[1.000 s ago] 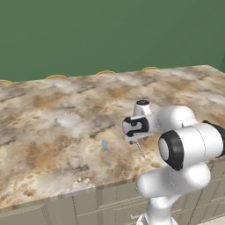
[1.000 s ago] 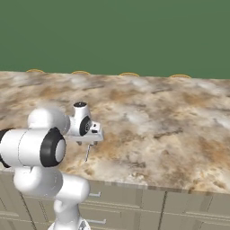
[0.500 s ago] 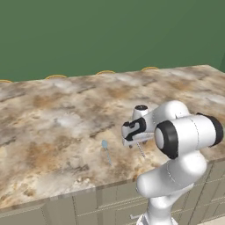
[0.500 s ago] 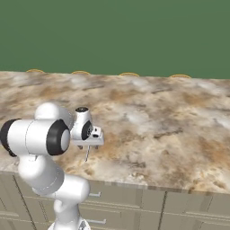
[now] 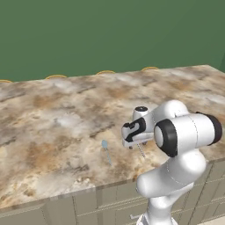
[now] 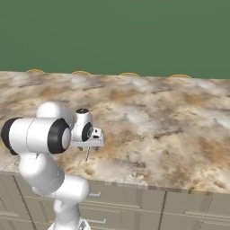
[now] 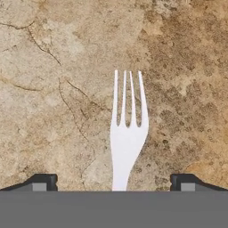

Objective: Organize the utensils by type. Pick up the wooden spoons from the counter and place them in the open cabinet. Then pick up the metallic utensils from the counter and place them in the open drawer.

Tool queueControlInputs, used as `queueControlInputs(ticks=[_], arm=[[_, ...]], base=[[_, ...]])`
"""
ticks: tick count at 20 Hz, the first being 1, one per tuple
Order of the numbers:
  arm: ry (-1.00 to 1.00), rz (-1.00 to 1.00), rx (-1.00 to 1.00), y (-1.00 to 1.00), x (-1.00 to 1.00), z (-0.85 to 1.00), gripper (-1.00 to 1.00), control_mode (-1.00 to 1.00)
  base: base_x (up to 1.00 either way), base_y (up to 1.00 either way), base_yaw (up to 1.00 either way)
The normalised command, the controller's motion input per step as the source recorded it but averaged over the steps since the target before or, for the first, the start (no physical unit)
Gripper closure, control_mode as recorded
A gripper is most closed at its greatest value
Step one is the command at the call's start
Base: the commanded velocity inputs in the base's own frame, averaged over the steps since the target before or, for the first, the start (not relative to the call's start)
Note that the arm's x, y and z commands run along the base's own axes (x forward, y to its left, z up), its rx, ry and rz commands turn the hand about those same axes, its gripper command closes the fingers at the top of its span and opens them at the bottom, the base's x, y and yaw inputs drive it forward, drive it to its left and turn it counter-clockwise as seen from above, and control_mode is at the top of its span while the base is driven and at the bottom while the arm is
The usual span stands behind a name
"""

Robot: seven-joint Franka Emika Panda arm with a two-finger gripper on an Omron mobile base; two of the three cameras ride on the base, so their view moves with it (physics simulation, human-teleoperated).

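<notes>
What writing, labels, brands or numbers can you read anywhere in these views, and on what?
None: no text, label, brand or number shows.
The fork is plain, with no stamp.
The small spoon is too small to show any mark.
The counter carries only its marbled pattern.
The open gripper bears no marking.

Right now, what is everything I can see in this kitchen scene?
Counter: one, beige-brown marbled stone, running across the scene, with tan cupboard fronts below it.
Fork: one, plain white with four tines, lying flat on the counter right under the hand.
Small spoon: one, grey with a bluish bowl, lying on the counter beside the hand, near the front edge.
Wall: one, dark green, behind the counter.
Orange-rimmed shapes: four along the counter's far edge; too little shows to tell what they are.
Arm: one, white with dark joints.
Gripper: one, open, above the fork.
</notes>
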Motion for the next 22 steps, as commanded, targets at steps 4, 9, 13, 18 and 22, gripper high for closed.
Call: queueControlInputs(ticks=[4, 9, 13, 18, 22], arm=[[0.00, 0.00, 0.00, 0.00, 0.00, -0.22, 1.00, -1.00], [0.09, 0.00, 0.01, -0.14, 0.00, -0.03, 1.00, -1.00], [0.13, 0.00, 0.06, -0.27, -0.03, 0.07, 1.00, -1.00], [0.07, 0.02, 0.08, -0.20, -0.10, 0.52, 1.00, -1.00], [-0.03, 0.17, 0.00, -0.01, -0.33, 0.85, 1.00, -1.00]], base=[[0.00, 0.00, 0.00], [0.00, 0.00, 0.00], [0.00, 0.00, 0.00], [0.00, 0.00, 0.00], [0.00, 0.00, 0.00]])
